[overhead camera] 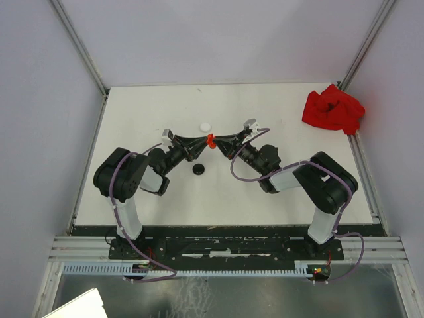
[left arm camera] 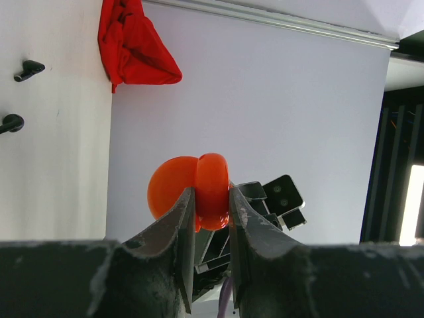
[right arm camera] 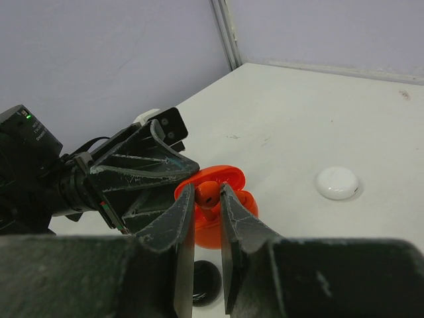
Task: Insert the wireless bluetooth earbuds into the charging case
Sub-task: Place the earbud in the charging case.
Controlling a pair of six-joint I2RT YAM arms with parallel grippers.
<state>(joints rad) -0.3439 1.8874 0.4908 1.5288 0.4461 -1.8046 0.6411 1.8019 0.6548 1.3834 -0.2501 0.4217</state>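
- The left arm (overhead camera: 126, 175) and right arm (overhead camera: 324, 179) reach inward and meet tip to tip above the middle of the white worktop (overhead camera: 232, 199).
- The left jaws are clamped on the two flat sides of a red-orange charging case (left arm camera: 212, 189), which is held up off the worktop.
- The case's lid stands hinged open, so the case shows as two rounded halves in the left wrist view.
- The right jaws are narrow and pinch a red earbud (right arm camera: 208, 193) between their tips.
- That earbud sits right at the mouth of the open case, between the lid and the base. Whether it already touches its socket cannot be told.
- Two black earbuds lie loose on the worktop, apart from each other: one (left arm camera: 30, 68) near the red cloth, the other (left arm camera: 12, 122) at the left edge of the left wrist view.
- A white round case (overhead camera: 205, 126), closed, rests on the worktop just beyond the meeting jaws.
- A black round case (overhead camera: 198, 169) lies on the worktop just on the near side of them. Whether its lid is open cannot be told.
- A crumpled red cloth (overhead camera: 333, 109) lies at the far right corner of the worktop, well apart from the arms.
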